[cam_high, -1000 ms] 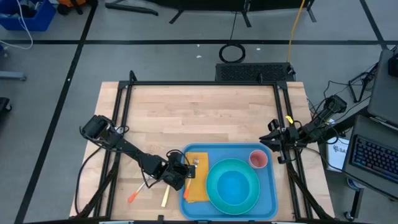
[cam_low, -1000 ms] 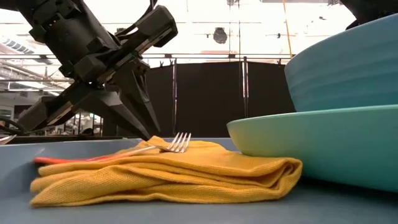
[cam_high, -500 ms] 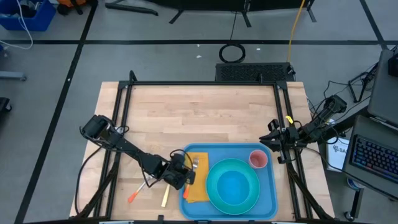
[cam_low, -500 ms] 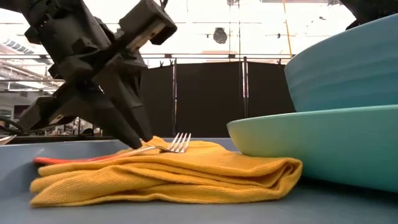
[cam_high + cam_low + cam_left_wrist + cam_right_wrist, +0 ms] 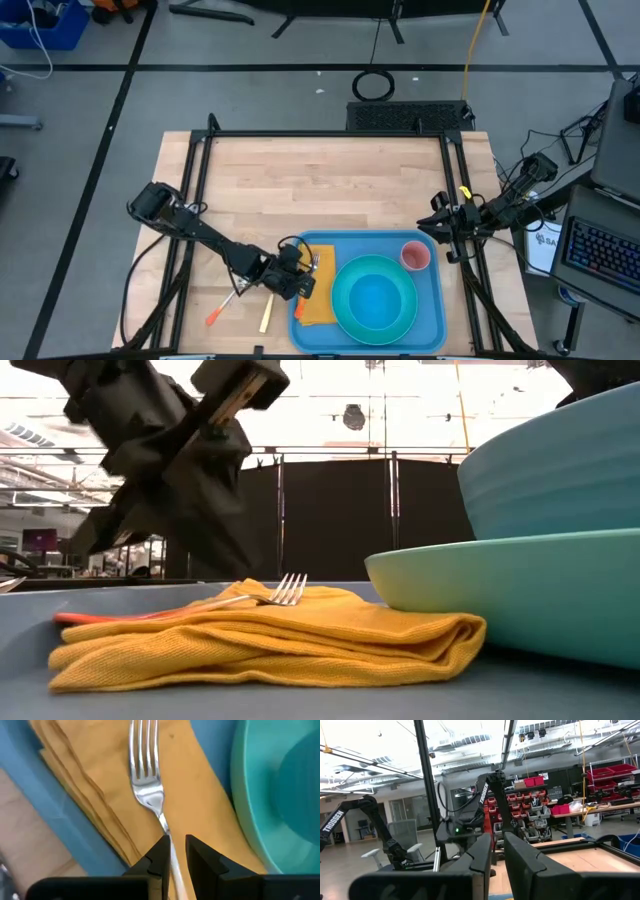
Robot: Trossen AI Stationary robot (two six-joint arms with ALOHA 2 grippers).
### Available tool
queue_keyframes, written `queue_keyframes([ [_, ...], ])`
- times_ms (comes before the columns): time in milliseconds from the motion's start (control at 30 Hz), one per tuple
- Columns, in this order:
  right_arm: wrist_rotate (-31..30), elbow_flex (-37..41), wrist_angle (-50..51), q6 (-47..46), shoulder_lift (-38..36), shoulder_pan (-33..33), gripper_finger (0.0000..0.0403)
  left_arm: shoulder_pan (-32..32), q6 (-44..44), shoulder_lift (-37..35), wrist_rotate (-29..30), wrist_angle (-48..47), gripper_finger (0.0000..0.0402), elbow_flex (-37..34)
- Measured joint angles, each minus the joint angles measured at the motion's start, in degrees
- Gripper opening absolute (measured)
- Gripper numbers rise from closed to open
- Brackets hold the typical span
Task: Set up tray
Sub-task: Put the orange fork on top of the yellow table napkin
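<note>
Surface: one light wood table (image 5: 320,190) w/ black frame rails, on a grey floor marked w/ dark tape lines. Room beyond, per right wrist view: open workshop, red parts bins on shelving, other dark robot arms parked.

Items, largest first:
- 1 tray (image 5: 437,320), light blue, at near edge of table, right of centre.
- 1 turquoise plate (image 5: 345,283) on tray, centre-right, w/ 1 blue bowl (image 5: 376,302) sitting in it.
- 1 yellow napkin (image 5: 320,308), folded, on left part of tray, just beside plate.
- 1 pink cup (image 5: 415,256) at far right corner of tray.
- 1 fork (image 5: 147,775), orange handle, lying on napkin, tines pointing far.
- 2 loose utensils on bare wood left of tray: 1 orange-handled (image 5: 220,310), 1 yellow-handled (image 5: 266,316).

Arms: 2.
- Left gripper (image 5: 174,851) over left edge of tray, fingers nearly together, just above fork, holding nothing.
- Right gripper (image 5: 438,232) waits at right table edge, beside far right corner of tray, well apart from items; fingers close together w/ narrow gap, holding nothing.
</note>
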State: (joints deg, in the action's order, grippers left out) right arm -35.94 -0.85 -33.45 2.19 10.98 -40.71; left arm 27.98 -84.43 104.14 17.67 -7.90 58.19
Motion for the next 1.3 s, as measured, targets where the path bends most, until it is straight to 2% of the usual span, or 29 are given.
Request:
queue_keyframes([
  [400,0.0,0.0,0.4,0.0,0.0,0.0,0.0043,-3.1,9.0,-2.4,0.4,10.9,0.0063,0.1],
  [500,0.0,0.0,0.6,0.0,0.0,0.0,0.0043,-4.2,9.7,-2.4,0.4,10.8,0.0063,0.1],
  [800,0.0,0.0,0.7,0.0,0.0,0.0,0.0043,-7.8,9.5,-2.4,0.4,19.0,0.0063,0.1],
  [933,0.0,0.0,0.7,0.0,0.0,0.0,0.0043,-8.1,8.5,-2.3,0.1,19.9,0.0063,0.1],
  [1167,0.0,0.0,0.7,0.0,0.0,0.0,0.0043,-8.4,3.0,-2.5,-6.0,19.3,0.0063,0.1],
  [1300,0.0,0.0,0.7,0.0,0.0,0.0,0.0043,-10.7,2.0,-3.3,-5.5,18.8,0.0063,0.1],
])
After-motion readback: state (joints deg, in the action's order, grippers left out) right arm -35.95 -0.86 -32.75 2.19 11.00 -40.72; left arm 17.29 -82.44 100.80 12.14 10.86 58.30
